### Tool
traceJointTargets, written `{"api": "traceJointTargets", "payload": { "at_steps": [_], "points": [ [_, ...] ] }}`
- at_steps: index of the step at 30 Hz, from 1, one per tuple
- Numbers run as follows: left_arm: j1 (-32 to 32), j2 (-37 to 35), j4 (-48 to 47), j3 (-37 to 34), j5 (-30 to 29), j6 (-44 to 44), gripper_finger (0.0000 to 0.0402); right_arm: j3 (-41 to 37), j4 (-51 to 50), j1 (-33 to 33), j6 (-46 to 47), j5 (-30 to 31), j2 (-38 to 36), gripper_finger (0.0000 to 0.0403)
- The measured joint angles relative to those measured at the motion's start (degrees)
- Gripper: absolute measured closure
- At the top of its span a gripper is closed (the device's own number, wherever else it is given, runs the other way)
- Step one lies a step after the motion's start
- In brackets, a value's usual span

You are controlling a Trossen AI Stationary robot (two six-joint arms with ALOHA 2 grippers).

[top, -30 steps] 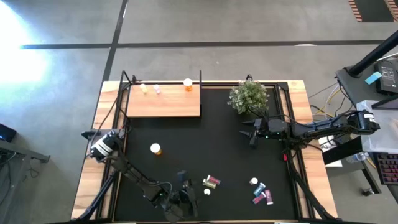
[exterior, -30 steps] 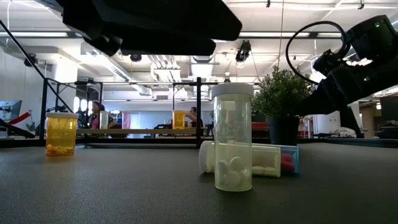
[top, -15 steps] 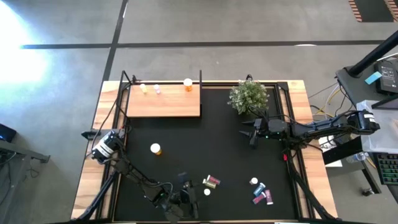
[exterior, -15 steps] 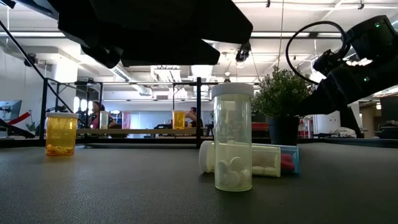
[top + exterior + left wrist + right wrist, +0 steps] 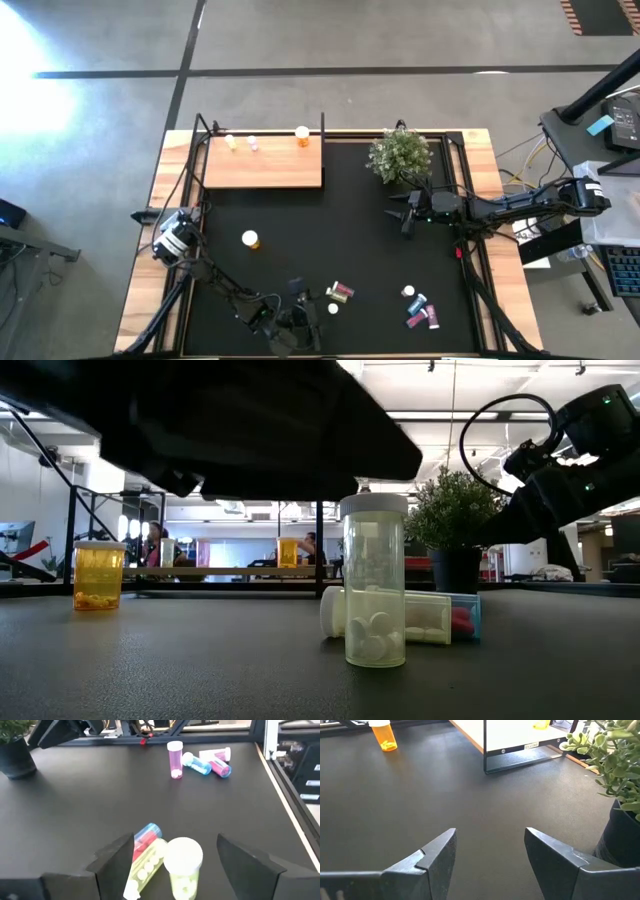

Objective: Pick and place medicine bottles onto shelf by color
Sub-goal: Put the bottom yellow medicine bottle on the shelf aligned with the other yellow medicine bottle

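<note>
Left gripper: hanging low at the mat's near edge with its fingers spread wide; the yellowish bottle is standing just beyond and below their tips, touched by neither.
Yellowish bottle: standing upright near the near edge of the mat, white cap on top, pale pills lying at its bottom.
Lying bottles: resting on their sides just behind the upright one; one yellowish, one blue with red inside.
Orange bottle: standing alone on the mat's left part, well apart from the rest.
Pink and blue bottles: grouped near the mat's near right corner; one pink bottle standing, the others lying.
Shelf: sitting at the far left corner; three small bottles standing along its far edge.
Right gripper: hovering over the mat's right part beside the plant; fingers apart, holding nothing.
</note>
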Motion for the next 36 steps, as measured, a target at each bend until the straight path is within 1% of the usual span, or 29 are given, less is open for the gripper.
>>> {"api": "traceJointTargets", "payload": {
  "at_steps": [4, 8, 10, 14, 21, 33, 36],
  "points": [
    [0.4, 0.0, 0.0, 0.0, 0.1, -0.1, 0.0133, 0.0, 0.0, 0.0, 0.0, 0.0, 0.0, 0.0179],
    [0.6, 0.0, 0.4, -0.7, 1.7, -3.3, 0.0133, 0.0, 0.0, 0.0, 0.0, 0.0, 0.0, 0.0179],
    [0.6, 0.0, 0.6, -1.2, 1.9, -3.5, 0.0133, 0.0, 0.0, 0.0, 0.0, 0.0, 0.0, 0.0179],
    [0.6, -0.1, 4.3, -2.4, 1.9, -3.5, 0.0133, 0.0, 0.0, 0.0, 0.0, 0.0, 0.0, 0.0179],
    [0.7, -0.1, 4.7, -3.1, 2.0, -3.2, 0.0134, 0.0, 0.0, 0.0, 0.0, 0.0, 0.0, 0.0179],
    [1.9, -0.1, 3.9, -3.6, 6.9, -3.0, 0.0134, 0.0, 0.0, 0.0, 0.0, 0.0, 0.0, 0.0179],
    [2.4, -0.1, 3.6, -3.6, 8.4, -3.0, 0.0141, 0.0, 0.0, 0.0, 0.0, 0.0, 0.0, 0.0179]
  ]
}}
